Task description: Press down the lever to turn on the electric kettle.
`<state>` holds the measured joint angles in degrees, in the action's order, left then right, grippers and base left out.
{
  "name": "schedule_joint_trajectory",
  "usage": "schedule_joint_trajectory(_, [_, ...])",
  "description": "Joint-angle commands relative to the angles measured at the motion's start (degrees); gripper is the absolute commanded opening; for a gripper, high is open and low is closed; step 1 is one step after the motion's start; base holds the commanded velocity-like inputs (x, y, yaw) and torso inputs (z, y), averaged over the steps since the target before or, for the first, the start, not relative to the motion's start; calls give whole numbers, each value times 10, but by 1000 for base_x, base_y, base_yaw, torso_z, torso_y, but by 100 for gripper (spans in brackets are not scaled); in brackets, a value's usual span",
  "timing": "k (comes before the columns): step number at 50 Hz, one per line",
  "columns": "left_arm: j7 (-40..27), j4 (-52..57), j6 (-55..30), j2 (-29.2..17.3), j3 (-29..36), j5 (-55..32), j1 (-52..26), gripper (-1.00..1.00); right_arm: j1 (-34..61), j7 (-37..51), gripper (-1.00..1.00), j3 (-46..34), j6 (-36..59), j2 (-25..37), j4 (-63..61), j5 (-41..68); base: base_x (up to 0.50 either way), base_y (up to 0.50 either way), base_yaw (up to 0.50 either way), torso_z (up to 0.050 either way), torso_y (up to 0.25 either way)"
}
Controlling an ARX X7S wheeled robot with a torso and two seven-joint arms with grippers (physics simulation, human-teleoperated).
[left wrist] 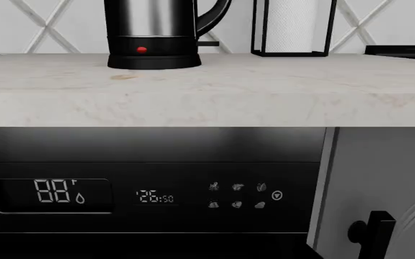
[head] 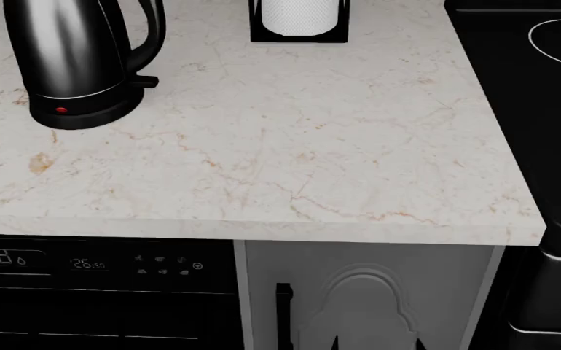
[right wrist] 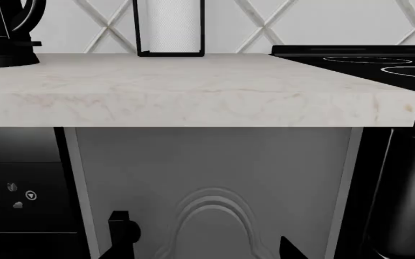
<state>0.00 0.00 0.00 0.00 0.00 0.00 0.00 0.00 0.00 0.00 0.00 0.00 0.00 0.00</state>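
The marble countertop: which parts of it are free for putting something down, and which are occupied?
The beige marble countertop is bare between the glossy black electric kettle and the black cooktop, and along the whole front edge. Occupied: the back left corner with the kettle, and the back middle with the white paper-towel roll in a black frame.

Even, soft lighting; sharp renders, faint shadows.

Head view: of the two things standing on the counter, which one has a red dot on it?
The electric kettle, glossy black with a loop handle, has the red dot low on its front. The paper-towel roll is white in a black frame.
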Motion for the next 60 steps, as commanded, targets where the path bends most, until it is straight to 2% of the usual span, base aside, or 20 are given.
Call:
schedule_joint_trajectory(1, [-6,-2,2,-6,6,-6,0,100,-1,8,100,-8,-1,6,0,6,0,0,0,0,0])
schedule_joint_trajectory(4, [-41,7,33,-14,16,18,8,100,-2,32,100,-23,0,15,-9,-9,0,0,0,0,0])
schedule_joint_trajectory(5, [-23,18,23,-18,19,-8,10,100,-4,31,100,-25,4,17,-18,-3,0,0,0,0,0])
schedule_joint_trajectory(12, [-43,51,11,-29,23,-12,20,100,-19,38,100,-33,29,31,-82,11,0,0,0,0,0])
schedule_joint_trajectory(17, [-48,114,-26,-40,24,-20,30,100,-21,39,100,-37,61,38,-132,23,0,0,0,0,0])
schedule_joint_trajectory(18, [-45,200,-98,-52,23,-22,42,100,-14,33,100,-28,135,48,-217,47,0,0,0,0,0])
schedule_joint_trajectory(19, [-46,250,-116,-55,23,-22,41,100,-10,31,100,-26,155,51,-247,55,0,0,0,0,0])
schedule_joint_trajectory(20, [-53,336,-202,-90,-19,-97,-45,100,76,46,100,-25,241,76,-333,114,0,0,0,0,0])
schedule_joint_trajectory(21, [3,422,-288,-48,-32,-51,-46,100,119,-6,100,-11,327,36,-419,65,0,0,0,0,0])
schedule_joint_trajectory(22, [-11,508,-373,-59,-35,-75,-54,100,130,-4,100,-9,413,35,-505,72,0,0,0,0,0])
schedule_joint_trajectory(23, [-32,594,-418,-75,-30,-93,-49,100,128,-2,100,-11,493,36,-548,71,0,0,0,0,0])
schedule_joint_trajectory(26, [-103,600,-398,-133,-7,-149,-41,100,123,2,100,-17,484,38,-544,72,0,0,0,0,0])
schedule_joint_trajectory(28, [-150,600,-385,-175,-2,-218,-42,100,119,5,100,-21,477,39,-542,72,0,0,0,0,0])
schedule_joint_trajectory(31, [-207,599,-361,-225,20,-260,-42,100,122,10,100,-25,481,40,-551,75,0,0,0,0,0])
schedule_joint_trajectory(37, [-328,599,-345,-324,45,-370,-98,100,201,23,100,-24,577,47,-583,87,0,0,0,0,0])
schedule_joint_trajectory(40, [-366,598,-344,-358,40,-440,-132,100,241,20,100,-12,614,41,-577,104,0,0,0,0,0])
schedule_joint_trajectory(43, [-389,595,-350,-379,25,-491,-158,100,272,22,100,-7,637,38,-564,113,0,0,0,0,0])
schedule_joint_trajectory(45, [-398,597,-343,-391,18,-508,-158,100,265,2,100,-6,608,43,-541,126,0,0,0,0,0])
schedule_joint_trajectory(50, [-397,596,-297,-413,32,-487,-123,100,249,-18,100,4,571,37,-484,147,114,16,0,0,0])
schedule_joint_trajectory(60, [-377,585,-251,-416,36,-464,-84,100,236,-16,100,-10,548,46,-469,155,420,291,0,0,0])
